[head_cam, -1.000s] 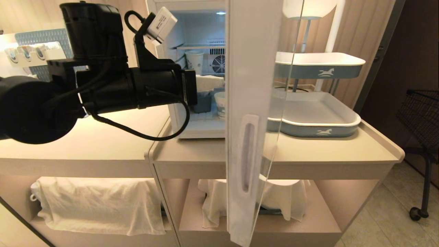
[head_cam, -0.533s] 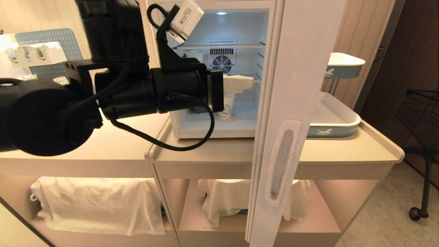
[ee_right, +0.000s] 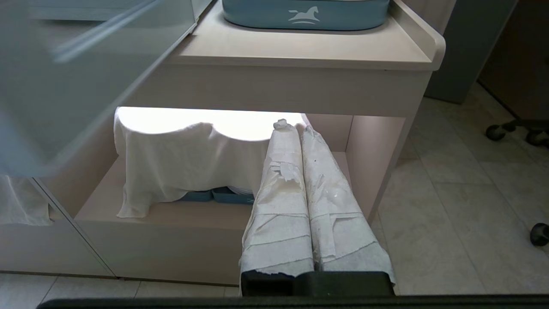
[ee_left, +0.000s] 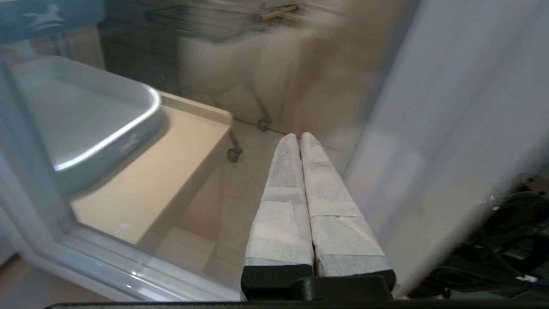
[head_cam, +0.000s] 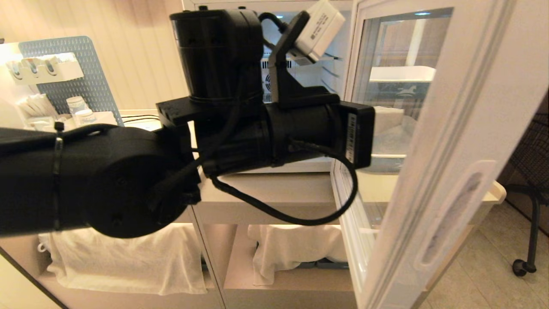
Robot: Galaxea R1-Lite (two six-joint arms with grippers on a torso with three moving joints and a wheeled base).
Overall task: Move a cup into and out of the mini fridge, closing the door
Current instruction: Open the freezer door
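Over the last second the door has swung a long way open: where it stood edge-on and hid half of the mini fridge, it now stands far round to the right of the head view, with its slot handle near the lower right and its tinted glass facing the camera. The left arm has swept across with it, and the left claw now has its wrapped fingers pressed together, holding nothing, their tips right up at the inner face of the glass; whether they actually touch it cannot be told. Through the pane the wrist view shows a blue-and-white tray on the worktop beyond. This reads as the arm pushing the door wide from inside rather than gripping it. The cup, which stood low inside the fridge half a second ago, is now hidden behind the arm in the head view, so its place cannot be confirmed; nothing suggests it has left the cabinet. The right claw hangs parked low before the cabinet shelf, its fingers together and empty, facing a white cloth. With the opening cleared, reaching in for the cup looks like the likely next step.
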